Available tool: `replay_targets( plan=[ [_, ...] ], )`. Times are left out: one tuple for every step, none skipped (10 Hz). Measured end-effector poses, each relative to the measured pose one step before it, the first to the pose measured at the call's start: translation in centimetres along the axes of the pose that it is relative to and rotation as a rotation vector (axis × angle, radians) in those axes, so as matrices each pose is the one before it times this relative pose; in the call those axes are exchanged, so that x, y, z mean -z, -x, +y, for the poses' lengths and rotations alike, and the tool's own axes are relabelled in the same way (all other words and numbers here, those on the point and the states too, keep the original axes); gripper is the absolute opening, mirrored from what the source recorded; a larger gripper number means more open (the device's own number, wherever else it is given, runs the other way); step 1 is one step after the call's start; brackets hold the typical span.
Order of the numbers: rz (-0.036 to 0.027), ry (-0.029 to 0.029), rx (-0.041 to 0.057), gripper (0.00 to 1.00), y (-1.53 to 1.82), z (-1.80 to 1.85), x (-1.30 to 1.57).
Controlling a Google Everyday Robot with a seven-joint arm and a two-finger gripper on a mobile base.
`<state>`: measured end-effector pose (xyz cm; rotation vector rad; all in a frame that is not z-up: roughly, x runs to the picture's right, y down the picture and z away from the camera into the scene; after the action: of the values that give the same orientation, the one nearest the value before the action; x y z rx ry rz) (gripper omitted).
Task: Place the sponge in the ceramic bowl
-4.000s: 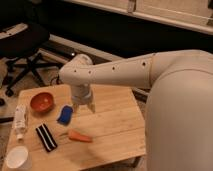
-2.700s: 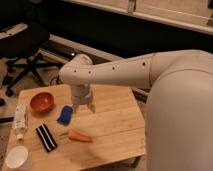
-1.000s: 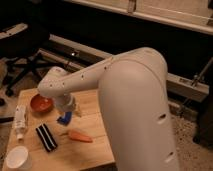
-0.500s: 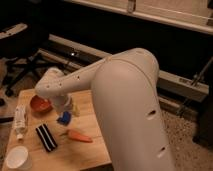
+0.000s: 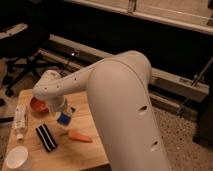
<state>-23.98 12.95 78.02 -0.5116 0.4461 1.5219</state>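
The blue sponge (image 5: 64, 119) lies on the wooden table (image 5: 92, 150), just right of the orange-red ceramic bowl (image 5: 36, 104). My gripper (image 5: 60, 111) hangs directly over the sponge, its white wrist covering the sponge's top and the bowl's right side. The big white arm sweeps in from the right and fills the middle of the view. Whether the gripper touches the sponge cannot be made out.
An orange carrot (image 5: 80, 136) lies in front of the sponge. A black-and-white striped piece (image 5: 46, 137), a white cup (image 5: 17, 158) and a white bottle (image 5: 20, 120) sit at the table's left. An office chair (image 5: 22, 50) stands behind.
The arm has swung left and now looms across the view, with the gripper lower over the sponge. The sponge and bowl sit where they were.
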Motion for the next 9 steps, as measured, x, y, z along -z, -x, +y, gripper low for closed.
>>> replay_targets(
  plan=[
    [0.00025, -0.00105, -0.0005, 0.65, 0.005, -0.056, -0.005],
    [0.00013, 0.00019, 0.00157, 0.65, -0.04, 0.089, 0.001],
    [0.0005, 0.00042, 0.00248, 0.65, -0.077, 0.136, -0.003],
    [-0.00001, -0.00019, -0.00019, 0.65, 0.006, -0.019, -0.002],
    [0.0002, -0.00032, -0.00031, 0.65, 0.014, -0.025, -0.004],
    [-0.00035, -0.0002, 0.00043, 0.65, 0.048, 0.029, -0.034],
    [-0.01321, -0.00008, -0.01145, 0.65, 0.986, -0.035, -0.176],
    [-0.01653, 0.0038, -0.01715, 0.65, 1.304, -0.082, -0.294],
    [-0.01278, -0.00006, -0.01286, 0.65, 1.081, -0.085, -0.38]
  ],
)
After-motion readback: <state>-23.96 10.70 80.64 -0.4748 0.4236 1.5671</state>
